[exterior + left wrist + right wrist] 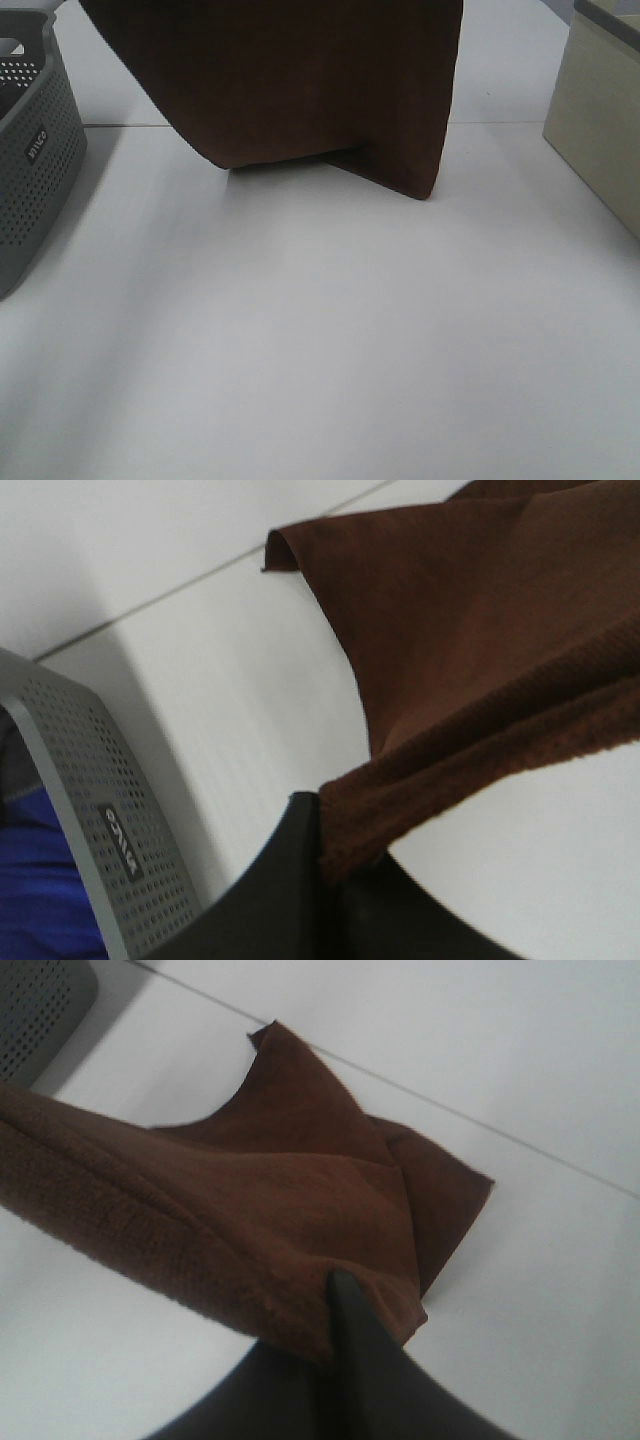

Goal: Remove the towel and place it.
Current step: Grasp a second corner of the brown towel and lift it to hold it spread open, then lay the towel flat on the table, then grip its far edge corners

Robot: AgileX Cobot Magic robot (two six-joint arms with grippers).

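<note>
The dark brown towel [300,80] hangs down from above the top edge of the exterior high view, its lower end above the white table [320,350]. Neither gripper shows in that view. In the left wrist view my left gripper [335,855] is shut on one corner of the towel [480,660]. In the right wrist view my right gripper [345,1310] is shut on another corner of the towel [250,1200]. The towel stretches between the two grippers, its lower folds hanging free. No white tag is visible.
A grey perforated basket [30,150] stands at the left edge of the table; it also shows in the left wrist view [90,810]. A beige box [600,110] stands at the right edge.
</note>
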